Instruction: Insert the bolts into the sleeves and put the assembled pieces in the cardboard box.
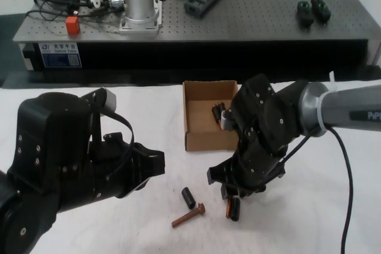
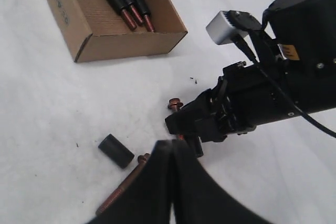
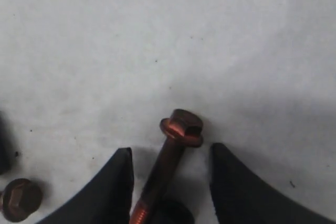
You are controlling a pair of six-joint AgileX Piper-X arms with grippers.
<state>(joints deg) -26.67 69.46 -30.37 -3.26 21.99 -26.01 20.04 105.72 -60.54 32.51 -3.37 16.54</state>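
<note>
A copper-coloured bolt [image 3: 182, 128] with a flanged hex head lies flat on the white cloth [image 1: 309, 206], just near of the cardboard box [image 1: 208, 142] and slightly to its right. A dark shape at the far end of its shank may be a sleeve, though I cannot tell for sure. My right gripper [image 3: 171, 151] hangs low over the bolt with its two fingers spread wide, one on each side of the shank and neither touching it, so it holds nothing. I judge the bolt to be light, stiff metal with a smooth round shank that could roll or slide away. The best hold is probably across the shank just below the flange, where the head would stop it slipping through. To the left of this bolt a loose black sleeve [image 1: 189, 197] lies on the cloth, and just near of that lies a second bolt [image 1: 189, 215], both apart from my fingers. Farther left, my left gripper [image 2: 171, 148] sits above the cloth with its fingers pressed together and nothing between them. Three assembled pieces [image 2: 128, 4] lie side by side in the box.
</note>
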